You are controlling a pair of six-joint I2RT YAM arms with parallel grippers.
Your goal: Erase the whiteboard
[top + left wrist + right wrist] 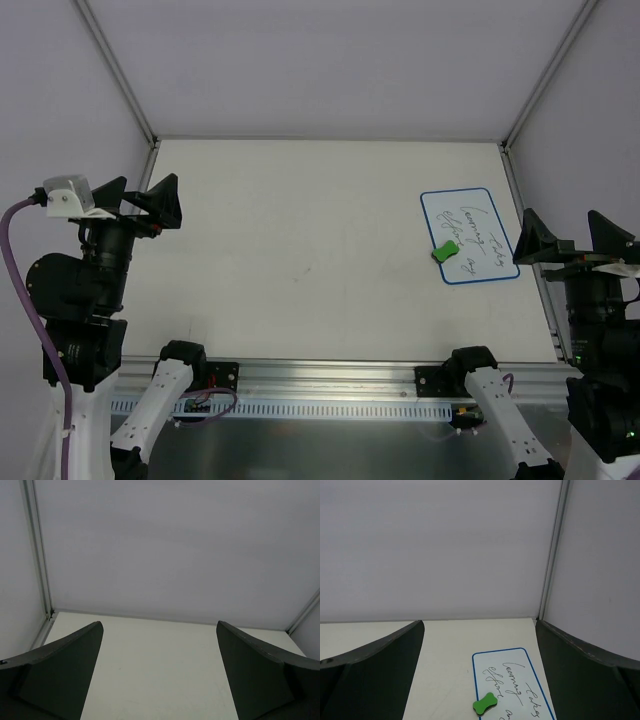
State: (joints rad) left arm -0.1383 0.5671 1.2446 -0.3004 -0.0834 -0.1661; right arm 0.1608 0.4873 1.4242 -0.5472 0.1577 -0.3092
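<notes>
The whiteboard, white with a thin blue border and dark handwriting, lies flat on the table at the right. It also shows in the right wrist view. A small green bone-shaped eraser rests on the board's near left edge, also seen in the right wrist view. My right gripper is open and empty, raised just right of the board. My left gripper is open and empty at the far left, far from the board. In the left wrist view its fingers frame bare table.
The cream table is enclosed by white walls with metal corner posts. An aluminium rail with both arm bases runs along the near edge.
</notes>
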